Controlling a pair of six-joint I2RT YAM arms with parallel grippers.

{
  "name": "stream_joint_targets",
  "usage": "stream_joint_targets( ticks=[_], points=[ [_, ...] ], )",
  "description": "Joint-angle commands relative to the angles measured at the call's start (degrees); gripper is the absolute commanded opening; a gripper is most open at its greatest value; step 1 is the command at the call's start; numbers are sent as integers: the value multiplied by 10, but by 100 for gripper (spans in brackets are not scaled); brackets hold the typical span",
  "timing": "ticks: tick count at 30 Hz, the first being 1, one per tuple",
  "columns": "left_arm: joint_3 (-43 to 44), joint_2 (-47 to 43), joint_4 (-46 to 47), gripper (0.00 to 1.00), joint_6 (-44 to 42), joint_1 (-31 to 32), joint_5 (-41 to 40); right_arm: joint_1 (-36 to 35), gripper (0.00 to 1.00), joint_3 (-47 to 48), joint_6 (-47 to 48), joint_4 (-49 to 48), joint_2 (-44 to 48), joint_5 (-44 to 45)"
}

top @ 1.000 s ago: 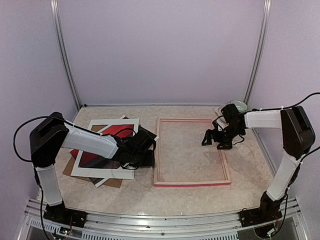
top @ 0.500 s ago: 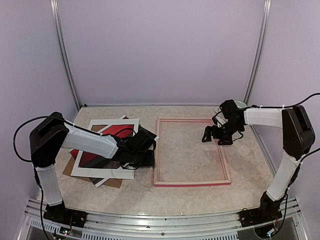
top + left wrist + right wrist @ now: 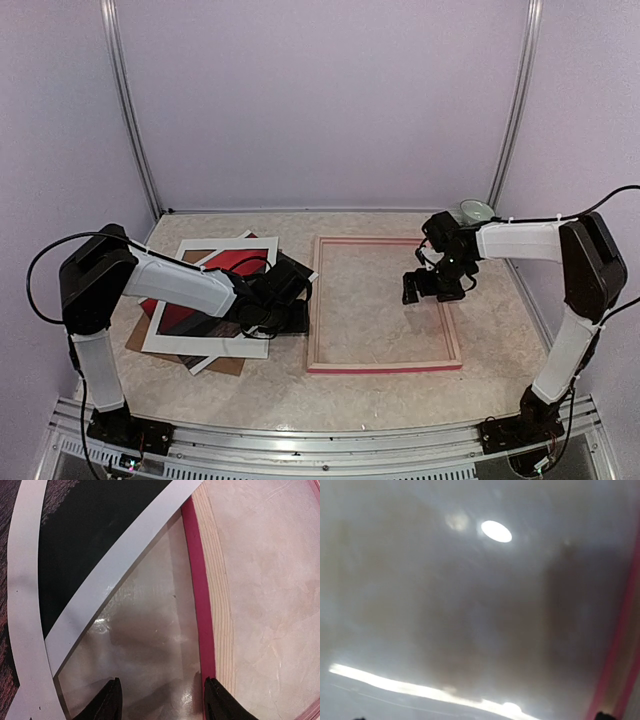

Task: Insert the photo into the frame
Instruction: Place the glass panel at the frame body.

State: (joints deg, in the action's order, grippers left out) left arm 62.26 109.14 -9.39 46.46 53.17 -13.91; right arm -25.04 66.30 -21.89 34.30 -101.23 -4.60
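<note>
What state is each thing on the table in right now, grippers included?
photo: in the left pile, under the white mat, not in the frame.
frame: flat on the table, pale wood side up, no photo in it.
white mat: lying askew on the photo.
backing board: at the bottom of the pile, corners showing.
left gripper: open, empty, low beside the frame's left rail.
right gripper: open, empty, over the frame's right side.

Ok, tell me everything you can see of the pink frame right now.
The frame is a large rectangle lying flat on the table, pale wood side up with bright pink edges. Its opening looks glossy, reflecting lights. A white mat lies close to its left rail; the open right gripper hangs over its right side, contact unclear.
</note>
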Motion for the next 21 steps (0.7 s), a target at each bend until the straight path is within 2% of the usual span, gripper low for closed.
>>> stream_joint_targets(
  ticks=[1, 21],
  points=[
    [-8, -11, 3, 56, 4, 4, 13, -16, 99, -26, -1, 25, 20, 59],
    [-1, -11, 0, 56, 1, 5, 14, -46, 99, -151, -43, 27, 126, 47]
  ],
)
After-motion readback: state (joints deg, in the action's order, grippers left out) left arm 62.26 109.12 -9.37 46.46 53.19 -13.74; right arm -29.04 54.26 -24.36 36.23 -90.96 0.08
